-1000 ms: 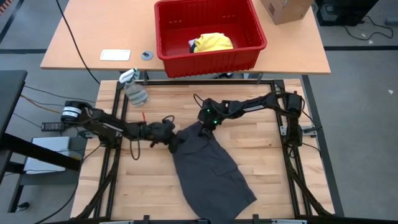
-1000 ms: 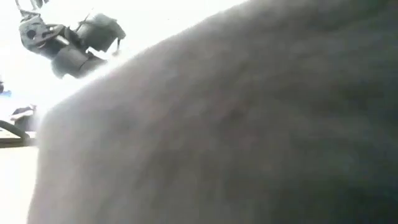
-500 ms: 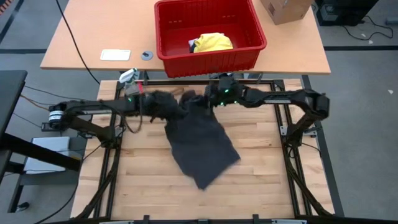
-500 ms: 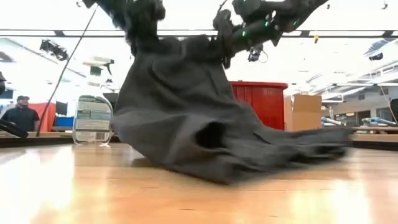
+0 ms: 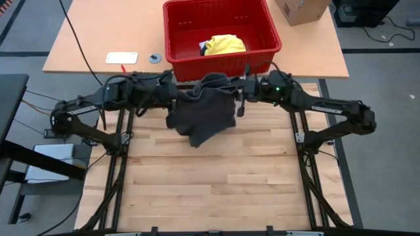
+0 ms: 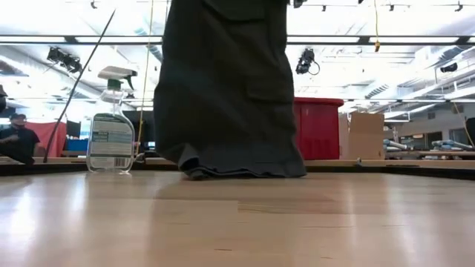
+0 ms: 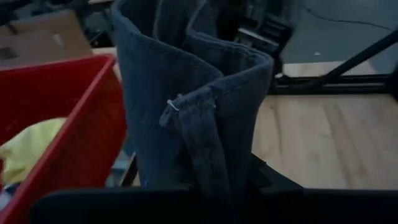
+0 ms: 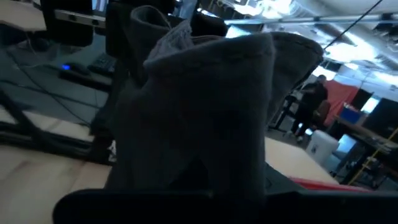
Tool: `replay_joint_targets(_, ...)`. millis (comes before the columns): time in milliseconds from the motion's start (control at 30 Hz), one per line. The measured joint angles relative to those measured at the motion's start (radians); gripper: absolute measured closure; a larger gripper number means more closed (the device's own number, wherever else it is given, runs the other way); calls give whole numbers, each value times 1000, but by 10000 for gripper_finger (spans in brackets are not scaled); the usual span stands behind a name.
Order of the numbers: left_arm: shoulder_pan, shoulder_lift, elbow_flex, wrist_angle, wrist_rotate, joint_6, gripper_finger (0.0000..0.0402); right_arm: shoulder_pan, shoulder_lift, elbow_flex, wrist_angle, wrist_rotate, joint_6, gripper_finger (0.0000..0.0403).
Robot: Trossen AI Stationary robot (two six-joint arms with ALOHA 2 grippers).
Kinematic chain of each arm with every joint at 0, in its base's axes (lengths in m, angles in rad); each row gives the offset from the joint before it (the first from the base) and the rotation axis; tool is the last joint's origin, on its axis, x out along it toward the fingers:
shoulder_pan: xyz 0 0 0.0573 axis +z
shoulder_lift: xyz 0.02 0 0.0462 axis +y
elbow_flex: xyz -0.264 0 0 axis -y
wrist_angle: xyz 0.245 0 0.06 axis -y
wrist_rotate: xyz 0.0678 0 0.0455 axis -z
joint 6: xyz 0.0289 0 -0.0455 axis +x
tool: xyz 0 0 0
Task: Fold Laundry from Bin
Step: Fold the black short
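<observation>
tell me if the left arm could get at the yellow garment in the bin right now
Probably not as things stand. The left claw is shut on the dark grey garment, held up jointly with the right claw. The yellow garment lies uncovered in the red bin nearby, but the claw is occupied.

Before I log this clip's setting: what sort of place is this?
Probably a robotics lab or workshop. Two arms on a framed wooden table hold dark grey trousers up. Ceiling strip lights and other desks show behind. A person sits in the background.

Dark grey garment [image 5: 203, 110] hanging near red bin [image 5: 222, 58]
</observation>
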Motion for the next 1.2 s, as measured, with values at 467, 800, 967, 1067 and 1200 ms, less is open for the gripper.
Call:
replay_joint_targets(467, -189, 202, -43, 18, -85, -78, 359, 168, -23, -48, -152, 155, -15, 380)
replay_joint_targets(800, 74, 144, 110, -22, -84, 255, 359, -128, -17, -13, 6, 45, -185, 376)
replay_joint_targets(967, 169, 140, 243, -12, -26, 307, 359, -181, -20, 111, -85, -30, -151, 380)
replay_joint_targets(1067, 145, 141, 264, -27, -27, 294, 359, -149, -21, 130, -184, -60, -142, 380)
replay_joint_targets(1200, 49, 138, 181, -41, -1, 179, 359, -79, -18, 122, -411, -45, -52, 380)
